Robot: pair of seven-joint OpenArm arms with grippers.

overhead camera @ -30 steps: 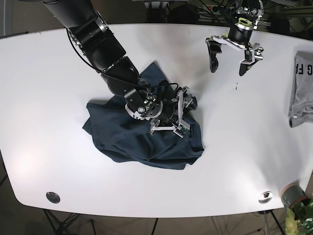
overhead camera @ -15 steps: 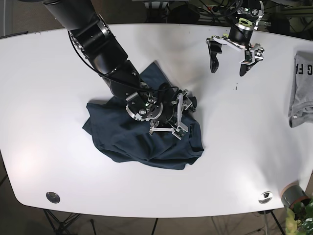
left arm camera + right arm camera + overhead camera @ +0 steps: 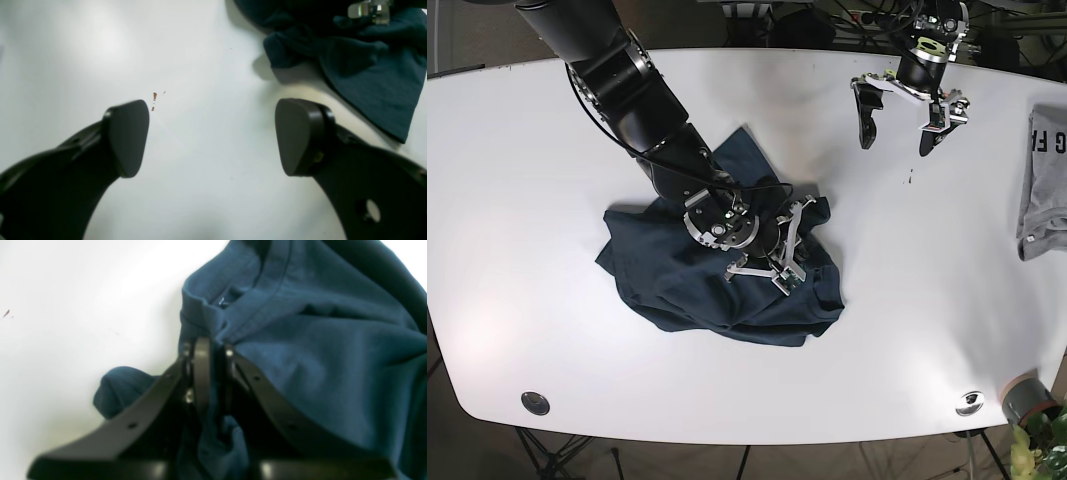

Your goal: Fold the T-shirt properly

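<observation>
Navy cotton, bunched and rumpled: the T-shirt [image 3: 717, 285] lies in a heap near the middle of the white table [image 3: 517, 180], nowhere near flat. Its ribbed collar [image 3: 267, 283] shows in the right wrist view, just beyond the jaws. The right gripper [image 3: 789, 240] is down in the heap with its jaws pinched nearly together on a fold of cloth beside that collar. I'd judge the step in hand to be pulling the shirt open so it can be spread before any folding starts.

To do it well, I'd say the pinch should catch only one layer at the neckline; grabbing several would drag the whole lump along. A slow, low pull outward would let the fabric unroll instead of twisting.

The left gripper [image 3: 897, 110] hangs over bare table well away from the shirt, jaws spread wide and empty. A few small reddish specks [image 3: 154, 98] mark the surface below it.

A grey garment [image 3: 1042, 180] lies at the table's right edge. No bins or trays are in sight, only a grey pot [image 3: 1025, 398] by the corner, its contents hard to tell.
</observation>
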